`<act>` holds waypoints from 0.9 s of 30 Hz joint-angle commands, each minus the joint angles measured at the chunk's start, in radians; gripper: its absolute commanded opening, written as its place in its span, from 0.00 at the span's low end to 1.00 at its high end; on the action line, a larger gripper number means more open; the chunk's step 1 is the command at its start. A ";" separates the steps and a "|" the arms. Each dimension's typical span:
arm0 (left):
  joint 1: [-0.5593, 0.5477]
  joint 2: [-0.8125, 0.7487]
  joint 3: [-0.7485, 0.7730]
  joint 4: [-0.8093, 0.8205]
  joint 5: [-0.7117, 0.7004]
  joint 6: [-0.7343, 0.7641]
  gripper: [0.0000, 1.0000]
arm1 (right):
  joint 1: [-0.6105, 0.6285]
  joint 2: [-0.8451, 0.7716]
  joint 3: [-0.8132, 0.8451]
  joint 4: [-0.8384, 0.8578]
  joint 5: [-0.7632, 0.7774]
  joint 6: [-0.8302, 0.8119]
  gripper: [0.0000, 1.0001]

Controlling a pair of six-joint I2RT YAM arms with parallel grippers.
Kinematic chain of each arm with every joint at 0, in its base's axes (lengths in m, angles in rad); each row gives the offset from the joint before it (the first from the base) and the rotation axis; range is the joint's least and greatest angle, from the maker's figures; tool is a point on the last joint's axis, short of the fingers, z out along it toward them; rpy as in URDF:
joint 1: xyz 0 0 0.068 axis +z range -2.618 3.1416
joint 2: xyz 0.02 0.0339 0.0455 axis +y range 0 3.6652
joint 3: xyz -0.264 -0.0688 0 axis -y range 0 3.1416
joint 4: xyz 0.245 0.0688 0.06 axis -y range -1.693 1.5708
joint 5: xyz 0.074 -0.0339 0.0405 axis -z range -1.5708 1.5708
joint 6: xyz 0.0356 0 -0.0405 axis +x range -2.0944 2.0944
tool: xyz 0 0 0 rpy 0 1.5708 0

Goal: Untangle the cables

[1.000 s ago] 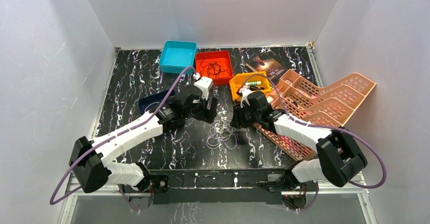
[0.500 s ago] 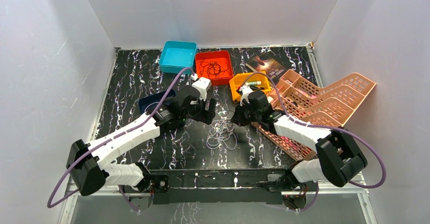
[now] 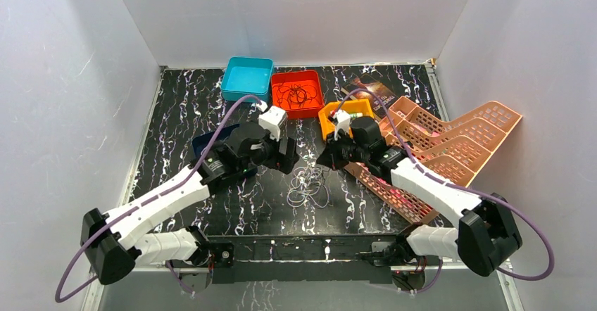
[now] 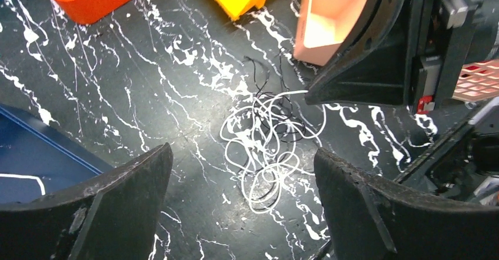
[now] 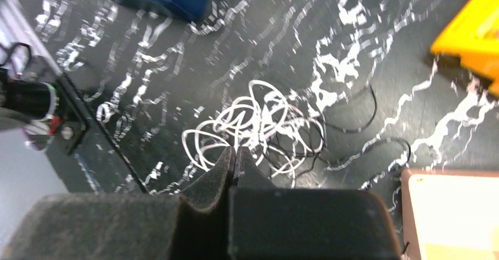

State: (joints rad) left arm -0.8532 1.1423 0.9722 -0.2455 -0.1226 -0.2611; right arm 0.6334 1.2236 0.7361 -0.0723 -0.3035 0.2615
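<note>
- The worktop (image 3: 169,107) carries the cables (image 3: 310,186) as one loose heap at its middle, a little toward the near edge. The step in hand looks like drawing a first strand out of it.
- The left gripper (image 4: 241,163) hangs released above the heap, jaws spread wide on either side. It would do best to come down and pin the bulk of the loops while the other arm pulls.
- The right gripper (image 5: 233,154) is clenched, tips pressed together over the heap's right side. A white strand runs up to its tip in the left wrist view, but I cannot tell whether it is actually pinched.
- If it is caught, pull slowly toward the right edge. The white loops and the thin black strands cross each other, so a quick tug would likely drag the whole heap.
- Against a second ago, both grippers have risen.
- The right jaws, then partly apart, have closed.
- The left jaws stand slightly wider.
- The heap lies about where it did.
</note>
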 commanded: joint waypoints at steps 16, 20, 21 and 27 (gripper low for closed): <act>-0.004 -0.284 -0.287 0.604 0.073 0.157 0.98 | -0.001 -0.142 0.209 -0.047 -0.056 0.003 0.00; -0.004 -0.285 -0.319 0.682 0.098 0.210 0.98 | -0.001 -0.155 0.214 -0.041 -0.046 0.000 0.00; -0.004 -0.285 -0.325 0.697 0.111 0.226 0.98 | -0.001 -0.158 0.217 -0.043 -0.042 -0.003 0.00; -0.004 -0.291 -0.357 0.765 0.202 0.289 0.98 | 0.000 -0.164 0.229 -0.047 -0.054 -0.013 0.00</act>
State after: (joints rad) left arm -0.8532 0.8757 0.6254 0.4034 0.0021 -0.0357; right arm 0.6334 1.0840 0.9176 -0.1574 -0.3511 0.2584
